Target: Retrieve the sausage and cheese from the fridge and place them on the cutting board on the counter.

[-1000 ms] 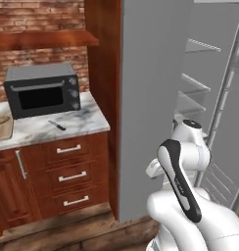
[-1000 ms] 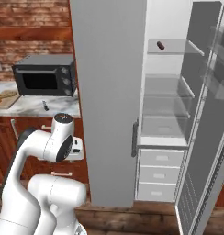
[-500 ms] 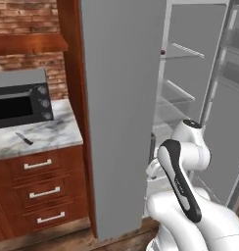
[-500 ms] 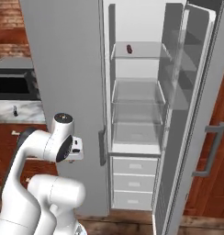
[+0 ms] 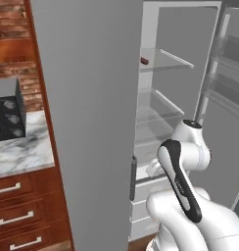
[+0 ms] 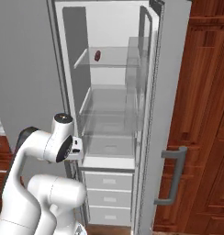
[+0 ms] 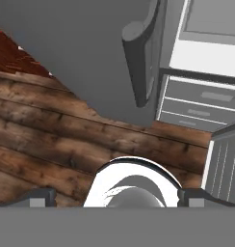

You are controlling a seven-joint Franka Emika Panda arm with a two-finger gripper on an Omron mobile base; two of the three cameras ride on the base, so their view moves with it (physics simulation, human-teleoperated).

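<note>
The claw (image 7: pixel 114 197) hung low before the fridge (image 5: pixel 92 98), its fingertips (image 7: pixel 37 197) spread wide with nothing between them, pointing down at the wooden floor (image 7: pixel 47 144) just beside the closed door's handle (image 7: pixel 143 58), while the sausage (image 6: pixel 97 55) lay well above it on an upper glass shelf (image 6: pixel 109 62).

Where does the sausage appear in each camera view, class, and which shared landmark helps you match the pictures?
Left base view: the sausage lies on the upper glass shelf, just right of the closed door's edge, upper middle.
Right base view: the sausage sits on the same shelf, upper left of centre.
Hand view: not in it; this looks down at the floor and the fridge's lower part.
Shared landmark: the fridge's white drawers.
</note>
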